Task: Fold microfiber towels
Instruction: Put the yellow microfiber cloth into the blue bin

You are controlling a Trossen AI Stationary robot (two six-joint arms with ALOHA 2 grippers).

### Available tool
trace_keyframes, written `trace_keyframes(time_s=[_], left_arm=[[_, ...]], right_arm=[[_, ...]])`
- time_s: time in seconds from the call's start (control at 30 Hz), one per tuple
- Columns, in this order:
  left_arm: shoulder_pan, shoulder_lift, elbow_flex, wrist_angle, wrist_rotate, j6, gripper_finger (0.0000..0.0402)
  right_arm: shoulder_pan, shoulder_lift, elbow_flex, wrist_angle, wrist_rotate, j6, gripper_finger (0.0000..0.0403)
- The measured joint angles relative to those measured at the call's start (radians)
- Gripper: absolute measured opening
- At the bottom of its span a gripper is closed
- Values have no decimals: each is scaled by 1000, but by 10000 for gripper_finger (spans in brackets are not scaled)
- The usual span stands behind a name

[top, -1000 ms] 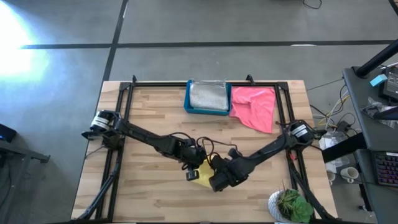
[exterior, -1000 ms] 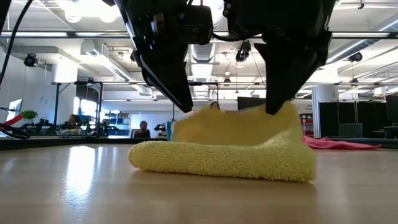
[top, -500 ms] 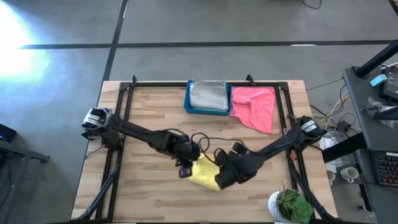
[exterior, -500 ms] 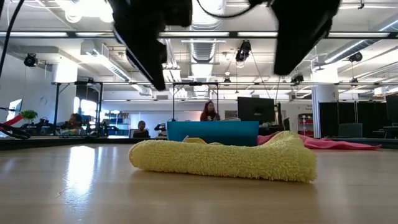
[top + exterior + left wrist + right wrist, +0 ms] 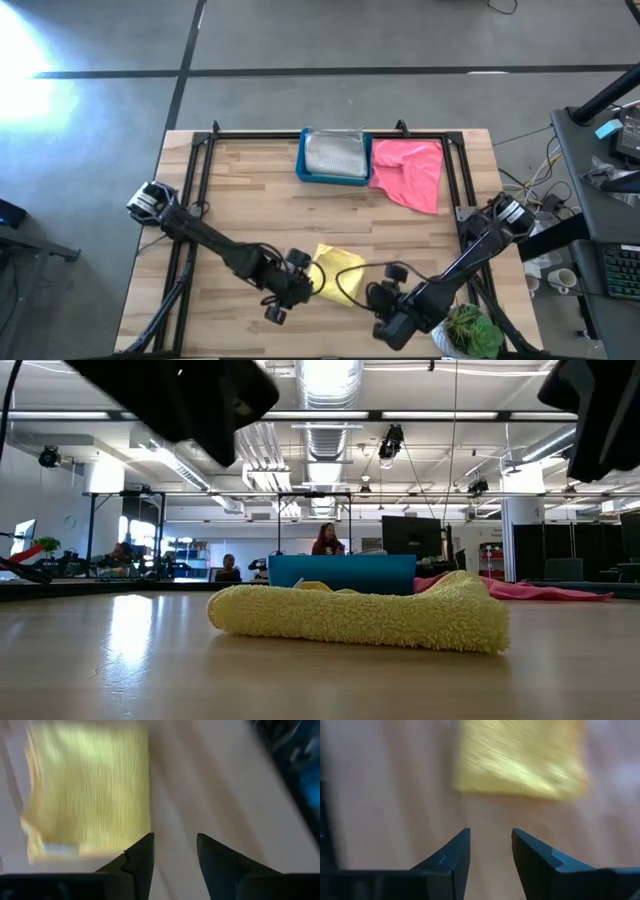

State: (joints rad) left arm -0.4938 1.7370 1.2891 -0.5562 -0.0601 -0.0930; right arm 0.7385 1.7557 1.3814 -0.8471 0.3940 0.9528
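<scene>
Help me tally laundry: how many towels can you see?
3: a yellow towel folded near the table's front, a pink towel at the back, a grey towel inside the blue bin. Others may be hidden.

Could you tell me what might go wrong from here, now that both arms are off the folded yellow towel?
1. The yellow towel lies folded but puffy, one end bulging higher; nothing holds it, so the fold might relax.
2. The pink towel lies spread beside the blue bin, touching its side; pulling it could nudge the bin.
3. The right tool, open, sits near the potted plant at the table corner; a swing might brush it. The left tool is also open.
</scene>
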Motion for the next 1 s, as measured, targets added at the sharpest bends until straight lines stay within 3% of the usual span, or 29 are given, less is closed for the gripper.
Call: trace_keyframes(time_s=[0.2, 0.33, 0.53, 1.0], left_arm=[[-1, 16, -40, 102, -4, -4, 132], [1, 18, -48, 107, -5, -5, 132], [2, 45, -56, 140, -7, 3, 132], [17, 154, -59, 179, -58, 4, 132]], right_arm=[[-4, 8, -41, 294, 1, -160, 159], [-13, 28, -51, 379, 5, -265, 182], [-30, 83, -35, 374, 80, -390, 206], [-77, 171, -27, 421, 62, -430, 208]])
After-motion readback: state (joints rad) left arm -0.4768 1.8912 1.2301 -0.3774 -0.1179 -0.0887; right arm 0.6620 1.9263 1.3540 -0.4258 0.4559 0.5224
